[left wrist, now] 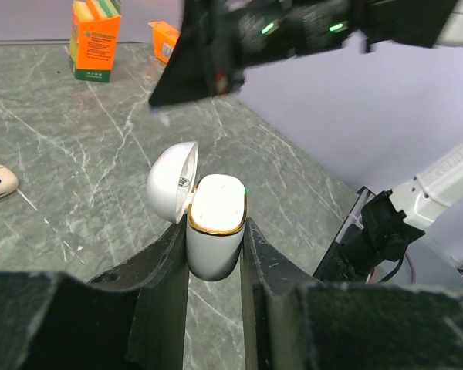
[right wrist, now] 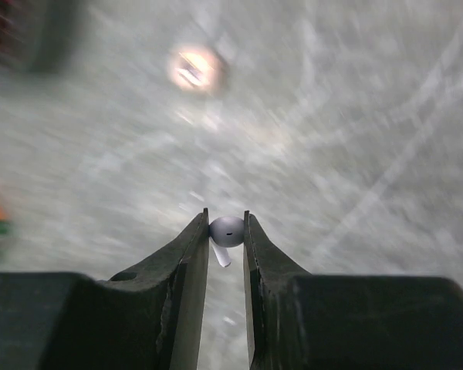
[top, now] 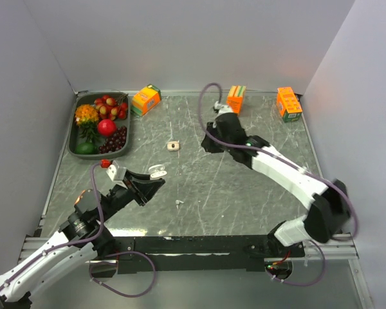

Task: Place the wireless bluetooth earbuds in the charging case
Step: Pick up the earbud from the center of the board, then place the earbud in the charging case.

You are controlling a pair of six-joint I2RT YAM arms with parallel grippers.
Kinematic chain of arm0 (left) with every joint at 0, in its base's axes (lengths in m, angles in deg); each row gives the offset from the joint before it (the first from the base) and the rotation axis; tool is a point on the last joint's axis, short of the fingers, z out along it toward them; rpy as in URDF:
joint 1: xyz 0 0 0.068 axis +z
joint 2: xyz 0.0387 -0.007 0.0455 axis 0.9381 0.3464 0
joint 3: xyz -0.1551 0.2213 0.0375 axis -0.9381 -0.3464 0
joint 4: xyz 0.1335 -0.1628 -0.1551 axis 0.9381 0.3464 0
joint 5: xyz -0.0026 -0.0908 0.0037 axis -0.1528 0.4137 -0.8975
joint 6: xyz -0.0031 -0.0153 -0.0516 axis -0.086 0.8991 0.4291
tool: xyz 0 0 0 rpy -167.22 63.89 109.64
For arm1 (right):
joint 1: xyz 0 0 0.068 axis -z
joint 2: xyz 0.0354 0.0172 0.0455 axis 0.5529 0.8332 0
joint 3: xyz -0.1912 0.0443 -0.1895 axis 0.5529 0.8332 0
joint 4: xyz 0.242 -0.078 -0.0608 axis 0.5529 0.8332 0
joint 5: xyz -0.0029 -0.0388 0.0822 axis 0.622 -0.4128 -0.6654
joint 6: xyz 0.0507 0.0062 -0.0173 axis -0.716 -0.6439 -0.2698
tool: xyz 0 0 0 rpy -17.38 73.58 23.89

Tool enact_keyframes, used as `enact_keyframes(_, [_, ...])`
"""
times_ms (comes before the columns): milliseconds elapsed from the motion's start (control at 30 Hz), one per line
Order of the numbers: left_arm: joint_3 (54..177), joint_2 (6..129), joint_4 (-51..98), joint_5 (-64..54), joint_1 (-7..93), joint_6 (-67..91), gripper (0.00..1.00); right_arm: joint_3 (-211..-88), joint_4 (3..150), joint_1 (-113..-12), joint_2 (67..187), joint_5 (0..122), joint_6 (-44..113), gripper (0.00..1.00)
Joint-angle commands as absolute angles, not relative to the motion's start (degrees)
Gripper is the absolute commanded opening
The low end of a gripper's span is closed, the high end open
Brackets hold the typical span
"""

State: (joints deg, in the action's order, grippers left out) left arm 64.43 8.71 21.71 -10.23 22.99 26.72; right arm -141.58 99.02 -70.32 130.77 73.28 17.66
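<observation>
Earbud (right wrist: pixel 227 229) white, short stem, pinched in right jaws; left jaws clamp open-lidded white case (left wrist: pixel 215 231)

You have four orange cartons (top: pixel 146 100), two small charging cases (left wrist: pixel 214 223), one white case (top: pixel 157 171) and one tan case (top: pixel 174 146), two white earbuds (right wrist: pixel 226 229), one fruit tray (top: pixel 73 136) and two robot arms (top: pixel 283 170) at the counter (top: pixel 244 206).

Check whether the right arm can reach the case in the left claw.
Likely yes: the white case sits lid-open in the left claw, nothing between it and the right claw holding an earbud.
</observation>
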Motion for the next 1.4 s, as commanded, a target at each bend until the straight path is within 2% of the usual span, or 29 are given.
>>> enact_keyframes(0, [66.4,11.3,15.3,-11.6,22.7,28.0,0.01,-137.0,83.9,-70.5,118.3,69.4,12.1,0.00])
enact_keyframes(267, [67.6,22.5,3.0,-13.3,22.7,28.0,0.01,-126.9,65.1,-76.2,104.2,69.9,13.0,0.00])
enact_keyframes(467, [69.2,30.8,-9.0,-12.7,22.7,23.9,0.01,-122.6,55.6,-81.8,99.8,72.3,13.7,0.00])
enact_keyframes(700, [64.4,34.4,-25.8,-5.3,22.7,17.8,0.01,-121.5,50.3,-84.9,98.6,70.5,15.7,0.00])
enact_keyframes(933, [64.4,37.5,-29.6,-1.0,22.6,17.1,0.01,-121.4,48.6,-88.1,99.2,70.7,18.5,0.00])
enact_keyframes(1367, [65.2,39.5,-29.8,-1.0,22.2,17.4,0.01,-121.8,46.5,-91.9,102.4,70.8,18.7,0.00])
